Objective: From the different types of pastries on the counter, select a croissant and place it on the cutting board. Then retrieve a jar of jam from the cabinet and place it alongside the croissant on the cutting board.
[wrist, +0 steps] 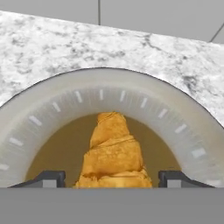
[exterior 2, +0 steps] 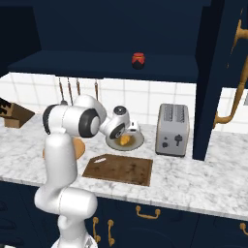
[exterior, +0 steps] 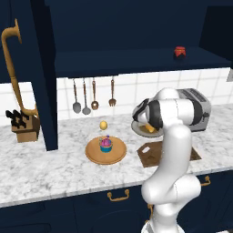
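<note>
A: Where is the pincer (wrist: 112, 178)?

B: It is low over the grey plate (wrist: 39, 118). Its 2 fingertips (wrist: 49, 178) stand apart, 1 on each side of the croissant (wrist: 113, 153), so it is released and not yet closed on the pastry.

A: And the croissant?

B: It lies on that plate on the desk (exterior 2: 203, 179), just beside the toaster (exterior 2: 172, 129).

A: The other things?

B: The cutting board (exterior 2: 121, 169) lies bare in front of the plate. The jar of jam (exterior 2: 138, 60) stands on the cabinet shelf (exterior 2: 97, 65). The cupcake (exterior: 105, 144) sits on the wooden plate (exterior: 93, 157), and the bun (exterior: 103, 124) is behind it.
</note>
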